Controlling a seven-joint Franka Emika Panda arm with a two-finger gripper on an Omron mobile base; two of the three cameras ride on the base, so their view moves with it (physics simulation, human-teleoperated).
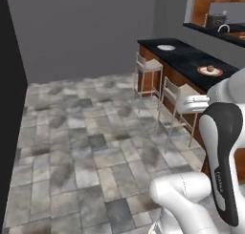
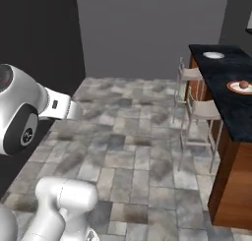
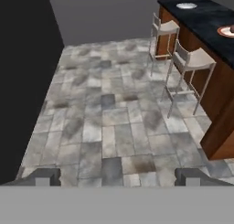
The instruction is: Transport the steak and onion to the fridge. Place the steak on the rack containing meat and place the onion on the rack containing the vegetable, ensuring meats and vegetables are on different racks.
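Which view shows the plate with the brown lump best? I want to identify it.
The left base view: the orange plate lies whole on the counter. The right base view and hand view cut it off.

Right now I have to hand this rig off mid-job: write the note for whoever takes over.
Gripper: open, nothing between the fingertips, pointing down at the tiled floor.
Task things: a small brown round item sits on an orange plate on the black counter, past the two stools; too small to say whether it is steak or onion. A white dish lies farther along the counter.
Done: nothing judging by the empty gripper.
Left: drive to the counter, pick up steak and onion, find the fridge, shelve each on its rack.
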